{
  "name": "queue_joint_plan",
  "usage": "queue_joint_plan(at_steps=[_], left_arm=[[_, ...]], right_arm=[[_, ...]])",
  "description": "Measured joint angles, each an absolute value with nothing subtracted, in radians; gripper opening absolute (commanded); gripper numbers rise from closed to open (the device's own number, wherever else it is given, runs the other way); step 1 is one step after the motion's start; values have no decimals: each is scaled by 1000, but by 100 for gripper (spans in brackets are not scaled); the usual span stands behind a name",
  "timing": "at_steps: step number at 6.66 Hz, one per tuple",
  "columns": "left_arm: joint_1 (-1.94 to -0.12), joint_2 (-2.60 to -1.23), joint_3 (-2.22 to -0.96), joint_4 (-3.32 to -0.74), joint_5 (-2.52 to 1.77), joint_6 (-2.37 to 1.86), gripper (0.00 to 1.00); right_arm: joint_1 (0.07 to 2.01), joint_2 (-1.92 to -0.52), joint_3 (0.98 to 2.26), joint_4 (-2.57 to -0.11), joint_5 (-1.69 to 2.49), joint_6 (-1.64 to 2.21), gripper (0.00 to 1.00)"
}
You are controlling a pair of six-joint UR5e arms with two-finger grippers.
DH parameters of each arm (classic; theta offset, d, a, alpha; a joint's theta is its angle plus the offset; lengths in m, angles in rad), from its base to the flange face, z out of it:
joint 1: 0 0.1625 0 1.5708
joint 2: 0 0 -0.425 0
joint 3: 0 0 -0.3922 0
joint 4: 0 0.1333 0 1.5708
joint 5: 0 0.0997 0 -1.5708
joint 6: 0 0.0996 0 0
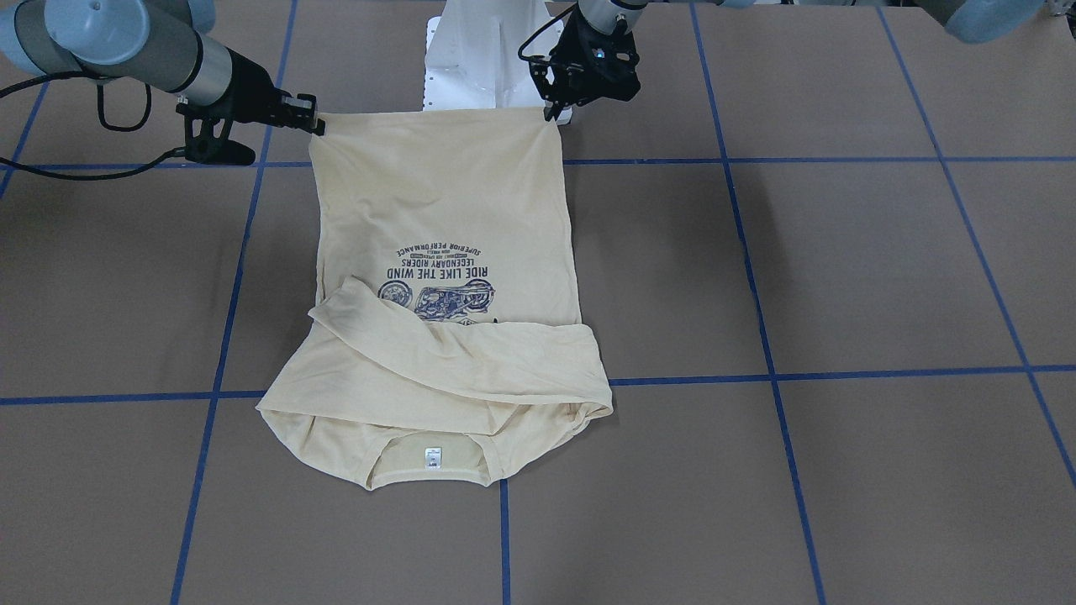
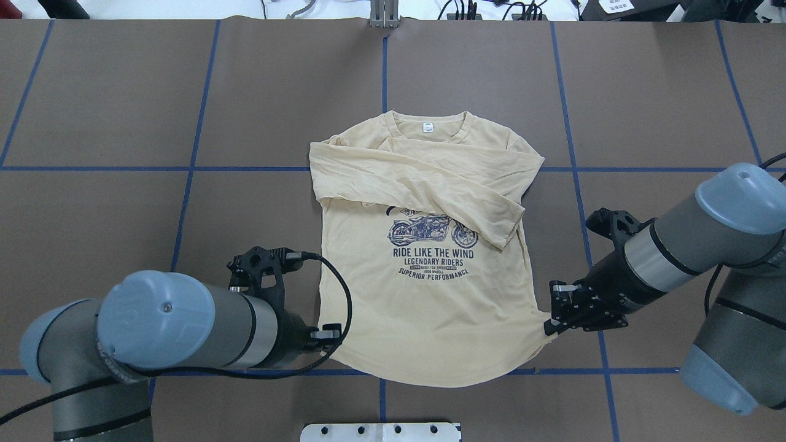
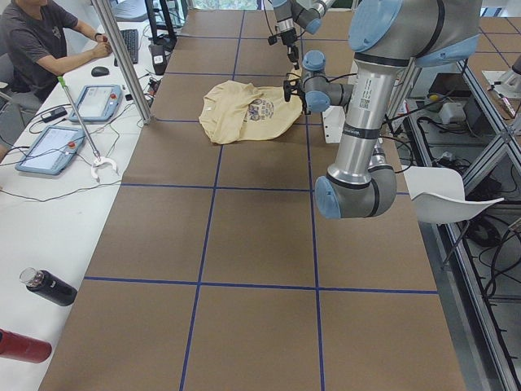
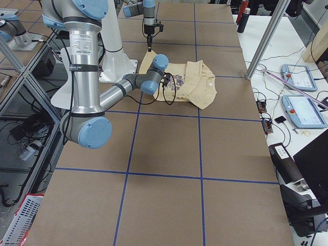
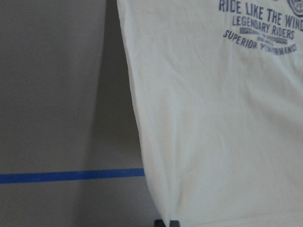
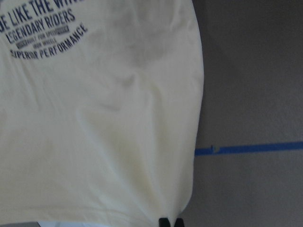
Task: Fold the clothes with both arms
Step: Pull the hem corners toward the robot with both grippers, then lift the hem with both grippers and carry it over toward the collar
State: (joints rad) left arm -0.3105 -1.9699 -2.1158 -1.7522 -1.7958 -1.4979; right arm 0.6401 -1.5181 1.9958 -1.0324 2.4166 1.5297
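- Counter (image 2: pixel 123 92): brown top with a blue tape grid (image 2: pixel 196 123).
- Left arm (image 2: pixel 184 325) and right arm (image 2: pixel 675 252): both come in low, one on each side of the shirt's near end.
- Shirt (image 2: pixel 430 307): mid-counter, print side up. Long axis runs straight away from the robot, with the collar at the far end and the hem at the robot's end.
- Sleeves (image 2: pixel 430 178): both folded across the chest and overlapping. One cuff covers the top edge of the print.
- Print (image 2: pixel 433 245): reads upright from the robot's side, upside down from the front camera.
- Left end effector (image 2: pixel 331 336): pinched narrow on the hem corner on the robot's left. Wrist view shows the fingertips (image 5: pixel 165 222) clamped on cloth.
- Right end effector (image 2: pixel 552 322): same, clamped narrow on the opposite hem corner, fingertips (image 6: pixel 168 222) gripping fabric.
- Hem runs straight and taut between the two grips in the front view.
- Neck label (image 2: pixel 427 127): white, inside the collar, facing up.
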Motion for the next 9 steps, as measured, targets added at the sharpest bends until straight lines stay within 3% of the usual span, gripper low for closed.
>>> queue_joint_plan(at_steps=[3,5,9], left_arm=[[-466,-2012,-2049,-1785,-1797,-1445,0],[-510,-2059,-1926,-1876,-1796,-1444,0],[-617,-2094,-1892,-1908,-1891,-1440,0]], right_arm=[[783,-1440,1857,-1012,2389,1424,0],[854,-1370,1776,-1014,2395,1405,0],[936,-1277,1745,-1018,2411,1404,0]])
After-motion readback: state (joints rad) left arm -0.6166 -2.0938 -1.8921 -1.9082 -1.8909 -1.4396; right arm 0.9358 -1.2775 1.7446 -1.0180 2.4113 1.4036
